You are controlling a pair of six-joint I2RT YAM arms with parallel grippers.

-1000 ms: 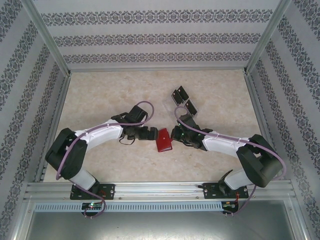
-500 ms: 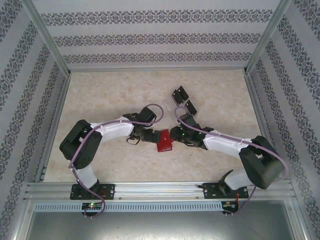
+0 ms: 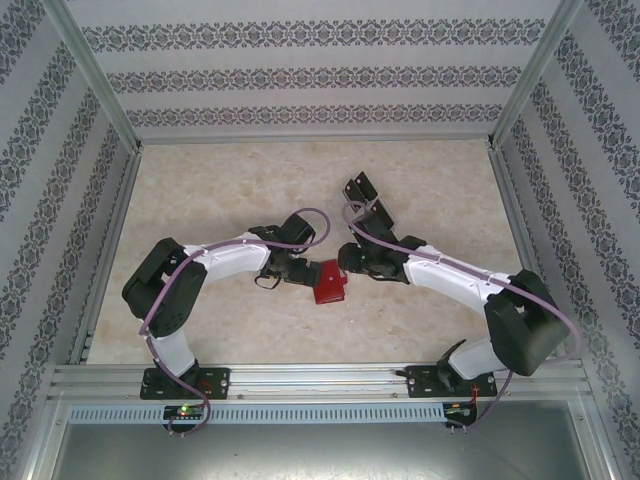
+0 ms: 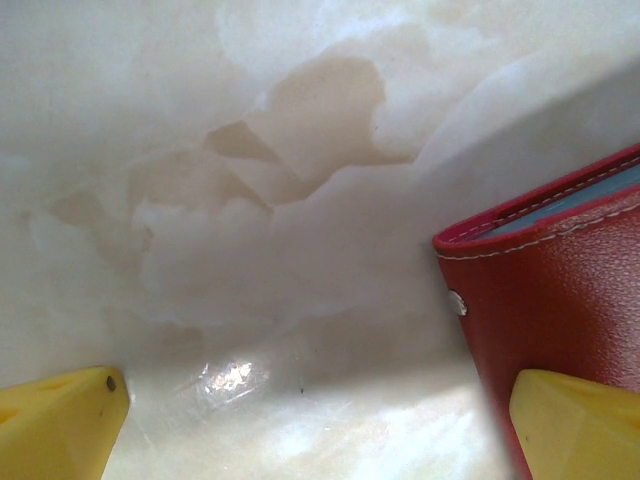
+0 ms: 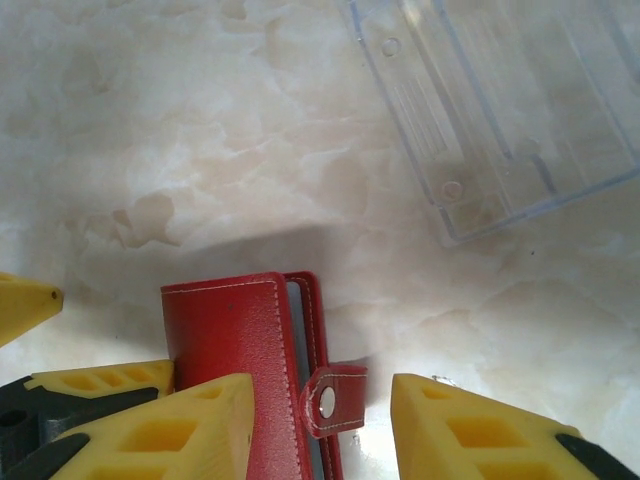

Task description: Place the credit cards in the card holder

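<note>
The card holder (image 5: 235,335) is red with white stitching, the table (image 3: 220,190) cream-marbled, the walls (image 3: 320,70) floral-striped.

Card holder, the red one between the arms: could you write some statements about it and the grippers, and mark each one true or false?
1. The card holder lies on the table between the two grippers. True.
2. The left gripper is shut on the card holder. False: its jaws stand wide open, with one finger at the card holder's edge.
3. The clear rack lies on the table, apart from the card holder. True.
4. The right gripper holds a black card. False: its jaws are open, with the card holder's tab between them.
</note>
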